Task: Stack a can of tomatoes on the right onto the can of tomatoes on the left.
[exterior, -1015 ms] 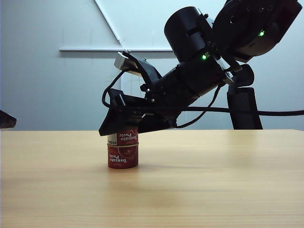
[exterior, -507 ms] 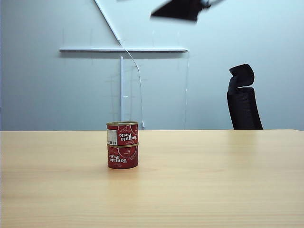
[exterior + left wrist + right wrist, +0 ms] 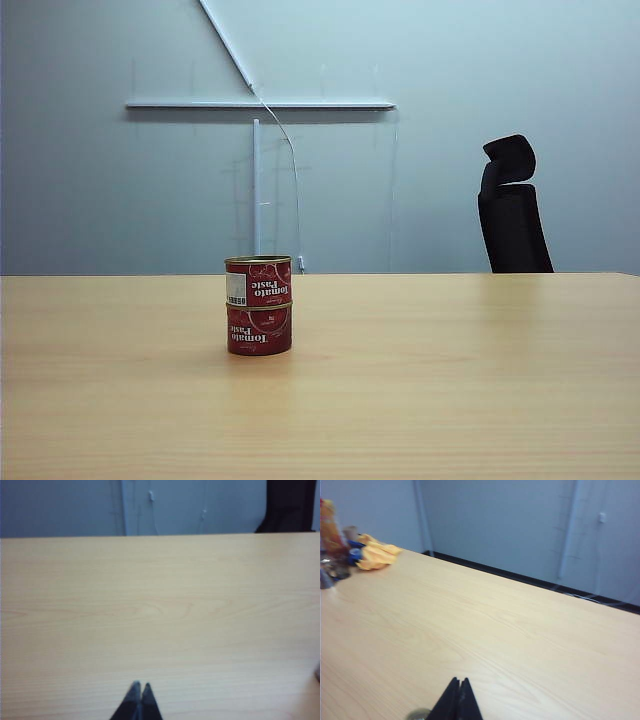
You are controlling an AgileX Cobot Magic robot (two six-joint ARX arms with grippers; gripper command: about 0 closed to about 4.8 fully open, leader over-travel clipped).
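Left gripper (image 3: 140, 686) and right gripper (image 3: 459, 681) closed, empty, above bare bench (image 3: 450, 380); upper can (image 3: 258, 280) stacked on lower can (image 3: 259, 330).

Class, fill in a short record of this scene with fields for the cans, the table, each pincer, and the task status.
cans: upper tomato can stands upright on lower tomato can, edges aligned
table: wooden table, stack left of centre in the exterior view
left pincer: left pincer shut, holding nothing, over bare table
right pincer: right pincer shut, holding nothing, away from the stack
arms in exterior view: none visible
background: black chair behind the table
task status: stacking looks done
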